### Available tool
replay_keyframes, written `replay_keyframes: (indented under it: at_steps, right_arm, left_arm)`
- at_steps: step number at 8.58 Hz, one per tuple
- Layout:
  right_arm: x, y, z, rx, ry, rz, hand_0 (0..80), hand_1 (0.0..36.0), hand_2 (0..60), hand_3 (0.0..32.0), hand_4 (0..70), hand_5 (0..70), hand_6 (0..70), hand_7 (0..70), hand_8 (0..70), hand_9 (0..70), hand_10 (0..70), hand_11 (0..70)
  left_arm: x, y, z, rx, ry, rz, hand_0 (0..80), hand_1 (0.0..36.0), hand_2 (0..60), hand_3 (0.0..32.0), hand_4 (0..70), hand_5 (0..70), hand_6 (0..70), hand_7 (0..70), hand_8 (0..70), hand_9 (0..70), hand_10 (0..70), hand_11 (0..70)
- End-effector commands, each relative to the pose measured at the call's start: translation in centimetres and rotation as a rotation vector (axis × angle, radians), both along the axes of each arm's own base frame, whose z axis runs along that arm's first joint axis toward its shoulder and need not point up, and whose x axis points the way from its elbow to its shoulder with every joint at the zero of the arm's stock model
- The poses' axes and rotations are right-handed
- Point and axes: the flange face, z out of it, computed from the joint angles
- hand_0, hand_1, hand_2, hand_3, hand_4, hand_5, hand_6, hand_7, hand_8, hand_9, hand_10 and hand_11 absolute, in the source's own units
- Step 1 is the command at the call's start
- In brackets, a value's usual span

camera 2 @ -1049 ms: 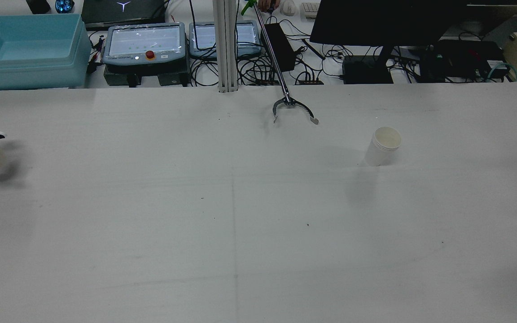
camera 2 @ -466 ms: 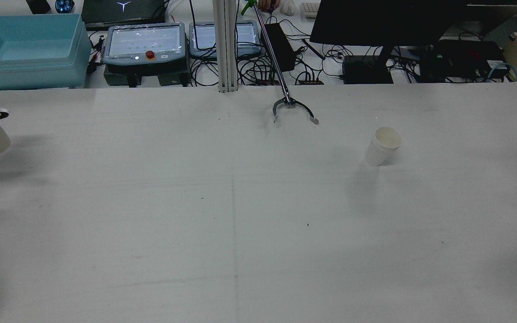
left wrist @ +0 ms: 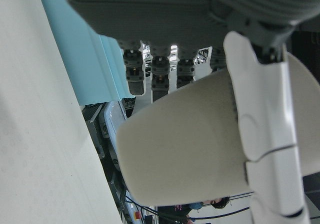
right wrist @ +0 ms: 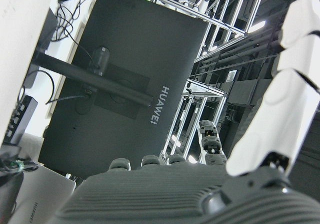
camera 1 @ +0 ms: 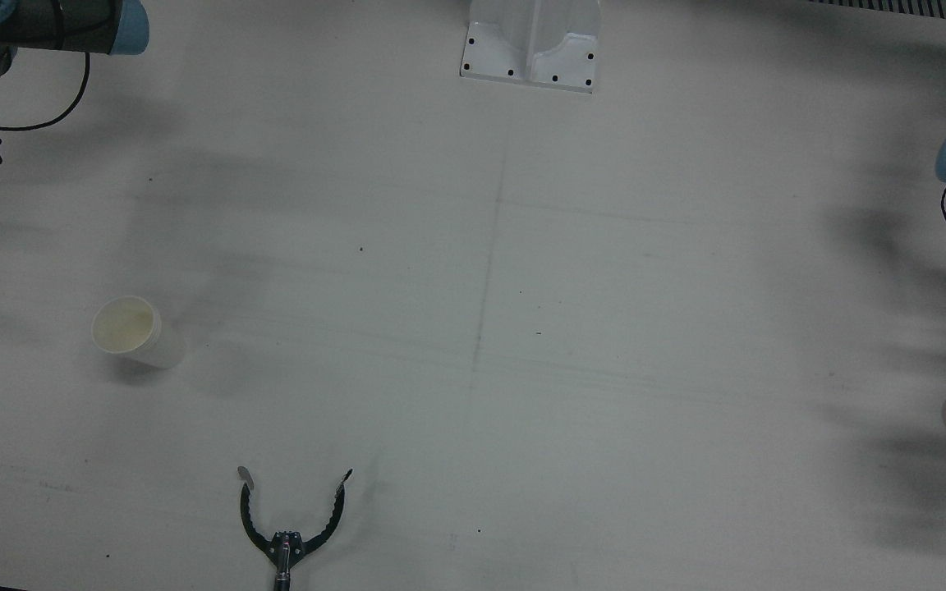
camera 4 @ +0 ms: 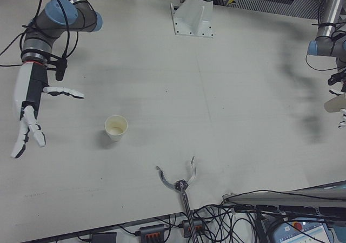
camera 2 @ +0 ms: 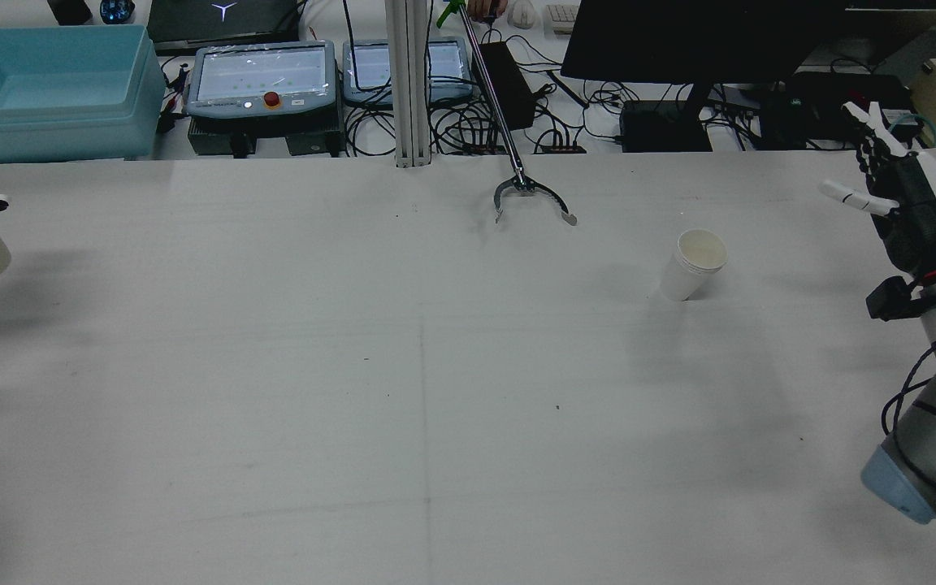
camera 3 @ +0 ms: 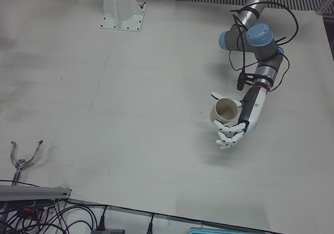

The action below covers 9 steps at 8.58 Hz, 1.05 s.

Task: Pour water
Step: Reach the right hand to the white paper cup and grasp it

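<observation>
Though cropped behind, cup (camera 3: 225, 111) clasped frontally.

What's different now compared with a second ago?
The right hand, fingers spread and empty, has swung into the rear view from the right. The left hand lifted its beige paper cup a little. The white paper cup and the metal grabber claw stayed put.

A white-and-black left hand (camera 3: 236, 125) grips a beige cup (camera 3: 225, 110) above a pale grey table (camera 2: 435, 390), where a white cup (camera 2: 694, 264) with a cream inside stands near a black grabber (camera 2: 531, 197).
</observation>
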Motion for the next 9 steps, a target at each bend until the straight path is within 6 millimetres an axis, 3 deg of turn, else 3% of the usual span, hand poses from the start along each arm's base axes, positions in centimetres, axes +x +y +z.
replay_keyframes:
  at_steps: [1,3,5,7,9]
  right_arm:
    - [-9.3,2.1,0.6,-0.011,-0.021,-0.062,45.6,13.9,15.7,6.2,0.0,6.9,0.0,0.0,0.0,0.0,0.0,0.0]
    - [-10.9,2.0,2.5,-0.041,0.010,-0.082,46.3,15.8,16.4,6.4,0.0,7.7,0.1,0.0,0.0,0.0,0.0,0.0]
    - [-13.6,0.1,1.8,-0.040,0.015,-0.087,46.6,16.1,17.4,6.0,0.0,9.2,0.5,0.2,0.0,0.0,0.0,0.0]
    - [-17.6,-0.6,0.6,-0.030,0.009,-0.127,47.5,17.7,17.9,5.6,0.0,9.1,0.9,0.6,0.0,0.0,0.0,0.0]
    - [-18.8,-0.2,0.2,-0.025,0.002,-0.146,47.6,17.8,18.2,5.2,0.0,9.4,1.0,0.7,0.0,0.0,0.0,0.0]
  left_arm:
    - [-0.2,0.4,-0.2,-0.004,-0.001,0.001,60.3,14.5,0.0,0.0,56.4,48.5,21.8,53.7,20.1,32.6,13.9,21.3]
    - [-0.1,0.4,-0.1,-0.007,-0.003,0.004,60.0,14.8,0.0,0.0,56.2,48.1,22.0,53.7,20.3,32.8,14.2,21.6]
    - [0.0,0.5,0.3,-0.013,-0.007,0.006,59.4,14.9,0.0,0.0,56.4,47.3,22.4,53.7,20.3,32.7,14.4,21.9]
    - [-0.1,0.5,0.7,-0.016,-0.009,0.006,59.6,14.9,0.0,0.0,56.0,47.0,22.4,53.4,20.3,32.7,14.6,22.2]
    - [0.0,0.4,1.1,-0.018,-0.010,0.006,60.0,15.1,0.0,0.0,55.1,47.2,22.5,53.3,20.5,32.9,14.8,22.6]
